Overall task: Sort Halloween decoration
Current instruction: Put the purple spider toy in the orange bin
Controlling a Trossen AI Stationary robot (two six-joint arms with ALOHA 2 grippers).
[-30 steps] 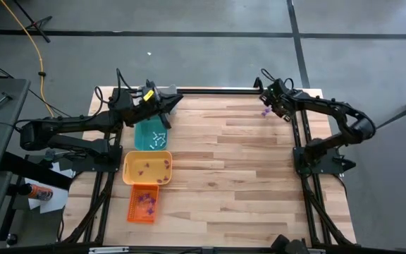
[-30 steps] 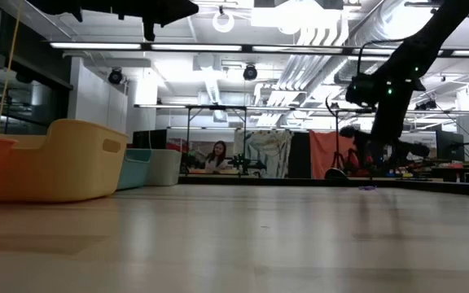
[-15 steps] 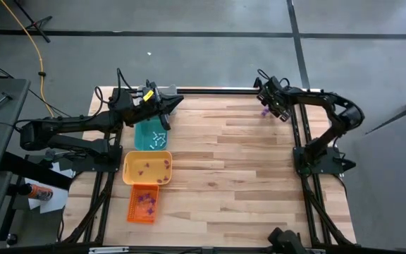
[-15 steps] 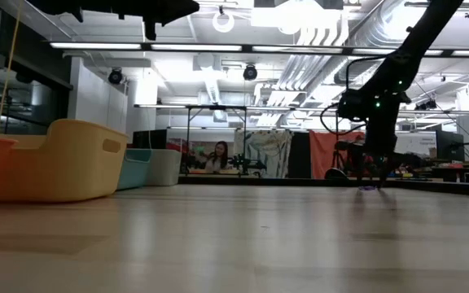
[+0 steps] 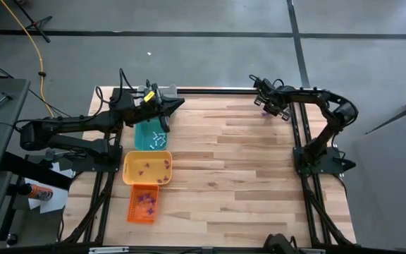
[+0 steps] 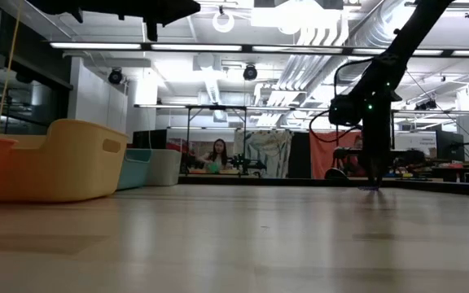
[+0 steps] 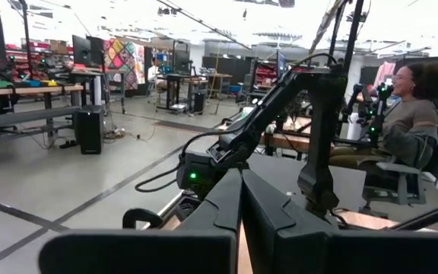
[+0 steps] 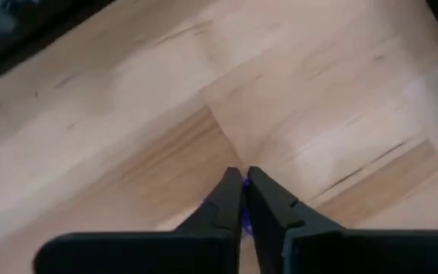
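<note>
Now the right hand (image 8: 242,199) is down at the far right corner of the bench (image 5: 245,162), its fingers pressed nearly together with a sliver of purple trinket (image 8: 243,215) showing between the tips; by the look of it the piece is pinched, though how securely cannot be told. Judged as a handler: tiny, light, probably hard plastic, likely to skate on the wood or flick out of a grip; best taken across its middle, squarely between the fingertips, with gentle pressure. Right arm reaches up the bench's right edge, elbow bent high, wrist tipped steeply down so the fingers meet the wood almost point-first. Other trinkets lie well away from this hand, across the bench: whitish ones in the teal tray (image 5: 142,131), purple ones in the yellow tray (image 5: 129,169) and the orange tray (image 5: 134,212). Left hand (image 5: 177,104) hangs above the far end of the teal tray, fingers pressed together and holding nothing visible, arm stretched level, waiting.
</note>
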